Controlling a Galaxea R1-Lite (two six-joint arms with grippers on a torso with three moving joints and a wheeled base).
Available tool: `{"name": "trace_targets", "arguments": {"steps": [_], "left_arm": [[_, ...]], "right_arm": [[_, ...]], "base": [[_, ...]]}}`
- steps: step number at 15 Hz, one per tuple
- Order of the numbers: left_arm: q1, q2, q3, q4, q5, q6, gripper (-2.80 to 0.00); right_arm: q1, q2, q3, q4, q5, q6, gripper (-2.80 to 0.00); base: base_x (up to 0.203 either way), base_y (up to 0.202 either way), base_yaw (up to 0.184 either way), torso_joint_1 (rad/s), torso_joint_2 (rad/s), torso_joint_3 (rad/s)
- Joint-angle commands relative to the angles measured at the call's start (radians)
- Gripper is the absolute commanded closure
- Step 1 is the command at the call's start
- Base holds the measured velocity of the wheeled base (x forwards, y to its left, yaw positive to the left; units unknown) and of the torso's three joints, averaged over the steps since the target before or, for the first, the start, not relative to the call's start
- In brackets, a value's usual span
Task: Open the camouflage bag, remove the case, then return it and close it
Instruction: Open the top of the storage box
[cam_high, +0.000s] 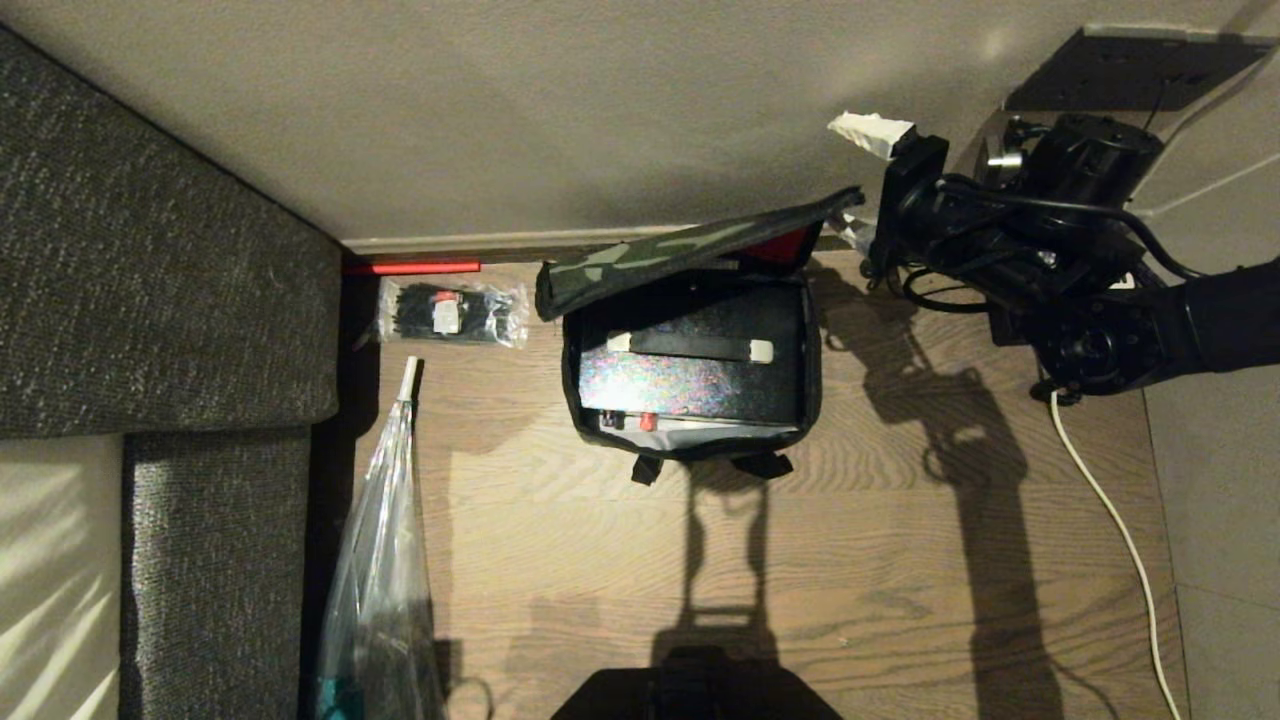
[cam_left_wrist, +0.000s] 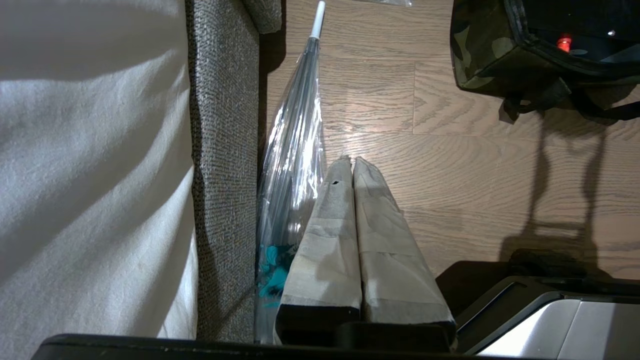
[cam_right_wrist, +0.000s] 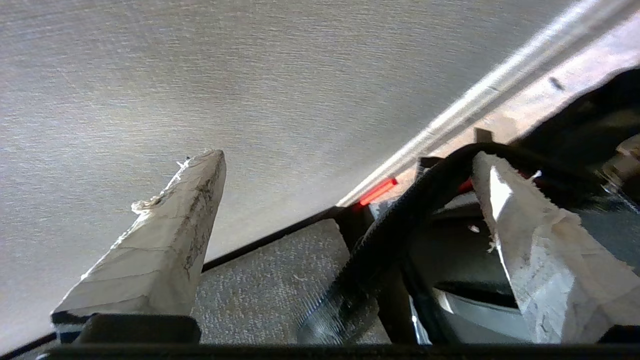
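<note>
Camouflage bag (cam_high: 690, 440) fabric lid raised; flat black case (cam_high: 700, 350) inside; right gripper (cam_high: 860, 185) jaws spread, perhaps brushing lid.

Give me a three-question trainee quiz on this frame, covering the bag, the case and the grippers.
1. True or false: the case lies inside the camouflage bag.
2. Which gripper has its fingers spread wide beside the raised lid flap: A) left gripper B) right gripper?
3. Fill in: the left gripper's fingers are ____.

Key: 1 true; 2 B; 3 shut
</note>
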Motion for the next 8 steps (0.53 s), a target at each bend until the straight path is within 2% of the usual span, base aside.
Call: {"name": "trace_targets", "arguments": {"steps": [1, 6, 8], "left_arm": [[0.000, -0.002, 0.003, 0.000, 0.001, -0.001, 0.00], [0.000, 0.000, 0.003, 0.000, 0.001, -0.001, 0.00], [0.000, 0.000, 0.003, 0.000, 0.001, -0.001, 0.00]], "right_arm": [[-0.001, -0.006, -0.014, -0.004, 0.001, 0.005, -2.80], [-0.001, -0.017, -0.033, -0.010, 0.000, -0.010, -2.80], [-0.001, -0.019, -0.023, -0.010, 0.000, -0.056, -2.80]], "base": [[0.000, 0.000, 0.000, 0.000, 0.00, 0.000], [0.000, 0.000, 0.000, 0.000, 0.00, 0.000], [0.000, 0.000, 0.000, 0.000, 0.00, 0.000]]}}
